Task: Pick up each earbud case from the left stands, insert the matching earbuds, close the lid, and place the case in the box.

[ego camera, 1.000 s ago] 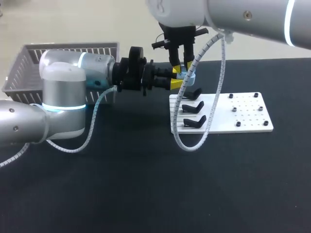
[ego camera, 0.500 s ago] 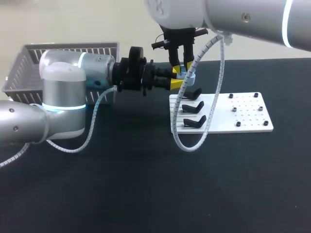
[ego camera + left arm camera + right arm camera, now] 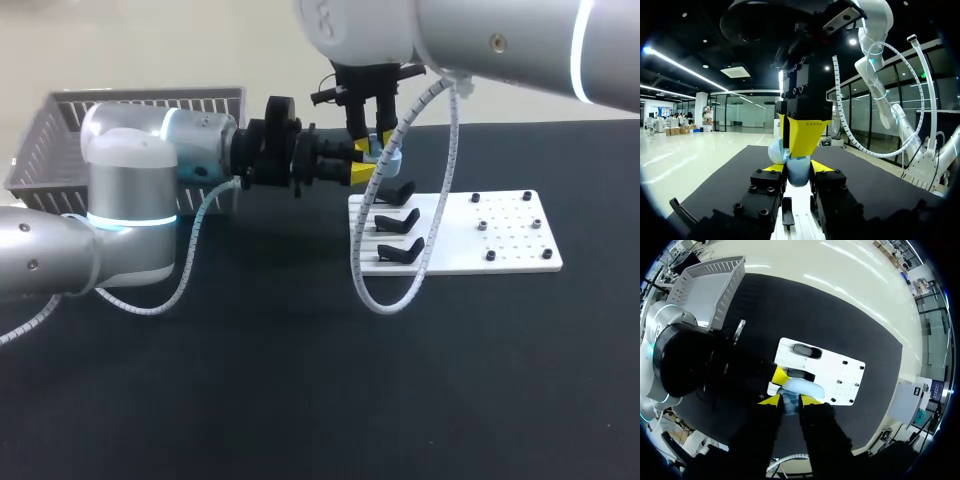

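**Right arm nudged down a bit, everything else parked**

Compared with a second ago, only the right arm has budged: it has crept a hair down and toward 9 o'clock in the head view, and its white cable loop shifted with it. Left arm, basket and plate look exactly the same as before.

So right now the pale blue earbud case (image 3: pixel 386 155) is up in the air, just off the 11 o'clock corner of the white plate (image 3: pixel 505 262). The left gripper (image 3: pixel 798 171) comes in level from 9 o'clock and is clamped on the case; in its own wrist view the case sits snug between the two yellow tips, touching both. The right gripper (image 3: pixel 790 401) hangs down onto the same case from 12 o'clock. From its wrist view there's a bit of pale blue right at it, but I honestly can't tell if it's clamped or just resting there.

Three black stands (image 3: pixel 398 219) sit in a column along the plate's 9 o'clock edge, none with a case on it. The white basket (image 3: pixel 60 125) is at the tabletop's (image 3: pixel 300 380) 10 o'clock corner, behind the left arm.
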Robot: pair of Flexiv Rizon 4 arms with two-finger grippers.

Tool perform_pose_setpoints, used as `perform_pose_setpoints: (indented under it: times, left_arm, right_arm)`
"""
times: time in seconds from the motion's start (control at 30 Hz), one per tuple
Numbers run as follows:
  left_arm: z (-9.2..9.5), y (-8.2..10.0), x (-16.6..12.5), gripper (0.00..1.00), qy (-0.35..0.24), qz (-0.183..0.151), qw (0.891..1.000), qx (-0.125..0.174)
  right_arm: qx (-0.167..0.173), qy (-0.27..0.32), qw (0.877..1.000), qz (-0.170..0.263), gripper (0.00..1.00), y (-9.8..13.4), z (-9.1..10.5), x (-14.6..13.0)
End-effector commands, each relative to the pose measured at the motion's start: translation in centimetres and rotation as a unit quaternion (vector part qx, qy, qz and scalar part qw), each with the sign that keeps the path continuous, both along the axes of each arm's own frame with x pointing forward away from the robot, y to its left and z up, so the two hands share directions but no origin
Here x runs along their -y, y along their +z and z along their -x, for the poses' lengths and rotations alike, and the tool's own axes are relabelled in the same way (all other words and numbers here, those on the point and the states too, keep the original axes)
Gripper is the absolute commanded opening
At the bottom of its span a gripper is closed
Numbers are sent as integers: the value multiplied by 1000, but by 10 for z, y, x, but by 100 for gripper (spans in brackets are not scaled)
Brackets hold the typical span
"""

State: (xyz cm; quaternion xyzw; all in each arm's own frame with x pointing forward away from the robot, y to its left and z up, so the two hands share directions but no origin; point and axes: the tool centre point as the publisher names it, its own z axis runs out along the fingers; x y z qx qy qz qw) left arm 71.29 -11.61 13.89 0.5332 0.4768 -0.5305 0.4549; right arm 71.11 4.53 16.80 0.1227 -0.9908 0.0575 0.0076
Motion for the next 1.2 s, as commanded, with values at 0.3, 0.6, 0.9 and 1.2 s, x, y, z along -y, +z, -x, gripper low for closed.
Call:
perform_pose_setpoints:
  times: [0.3,0.6,0.9,1.2]
  left_arm:
    - [2,0,0,0,2,2,1000,2]
    - [2,0,0,0,2,2,1000,2]
    - [2,0,0,0,2,2,1000,2]
    - [2,0,0,0,2,2,1000,2]
  right_arm:
    - [53,-8,998,-37,100,25,16,14]
    - [155,-182,970,-52,100,25,-16,47]
    - [197,-274,939,-68,100,9,-45,67]
    - [165,-274,946,-58,100,-7,-48,74]
